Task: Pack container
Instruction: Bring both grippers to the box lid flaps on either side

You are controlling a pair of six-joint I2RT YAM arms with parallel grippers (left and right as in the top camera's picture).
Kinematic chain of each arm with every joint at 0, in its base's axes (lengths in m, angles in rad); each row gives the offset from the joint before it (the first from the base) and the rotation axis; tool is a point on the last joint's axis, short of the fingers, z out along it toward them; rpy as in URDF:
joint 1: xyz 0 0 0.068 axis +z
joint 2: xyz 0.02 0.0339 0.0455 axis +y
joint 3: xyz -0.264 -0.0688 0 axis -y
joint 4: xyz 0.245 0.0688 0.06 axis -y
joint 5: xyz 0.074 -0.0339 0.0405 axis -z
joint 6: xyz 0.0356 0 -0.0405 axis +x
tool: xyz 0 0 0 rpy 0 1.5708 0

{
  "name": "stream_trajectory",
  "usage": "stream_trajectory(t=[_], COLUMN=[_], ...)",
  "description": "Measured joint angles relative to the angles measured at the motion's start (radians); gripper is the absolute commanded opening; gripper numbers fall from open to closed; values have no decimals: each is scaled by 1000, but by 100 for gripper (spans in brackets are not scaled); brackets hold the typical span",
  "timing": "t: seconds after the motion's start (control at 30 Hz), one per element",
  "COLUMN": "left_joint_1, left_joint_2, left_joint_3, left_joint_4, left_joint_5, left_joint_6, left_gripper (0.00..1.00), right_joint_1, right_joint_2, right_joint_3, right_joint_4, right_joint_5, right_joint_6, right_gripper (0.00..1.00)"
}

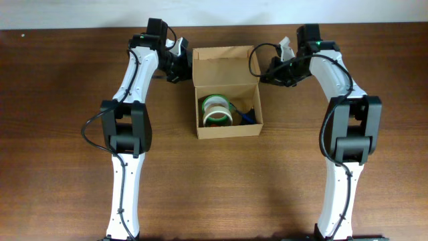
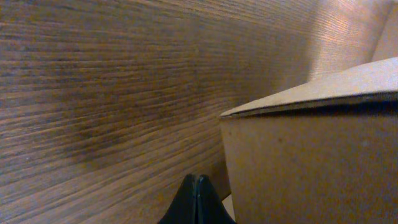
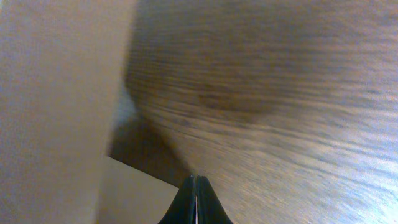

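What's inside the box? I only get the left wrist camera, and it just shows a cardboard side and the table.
Observer: From overhead, the container is open. It holds green-and-white tape rolls, with something blue beside them, too small to name.
Operator: Where's its lid?
Observer: The flap lid is open, at the far side of the box from the arm bases.
Operator: And the other arm?
Observer: The right gripper is on the opposite side of the box from your left gripper, also up by the lid end. Its own camera shows it shut, holding nothing.
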Motion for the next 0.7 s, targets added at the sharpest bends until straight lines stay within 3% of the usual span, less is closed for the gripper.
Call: stream_trajectory(t=[0.3,0.7], left_joint_1=[0,10], left_joint_2=[0,0], left_joint_3=[0,10], left_joint_4=[123,301], left_joint_5=[37,202], left_joint_6=[-4,-3], left_gripper=[2,1], right_joint_1=[10,10], right_joint_2=[0,0], right_joint_3=[0,18], right_joint_4=[88,101], right_joint_5=[-156,-243], right_joint_6=[-25,-45], right_gripper=[4,4])
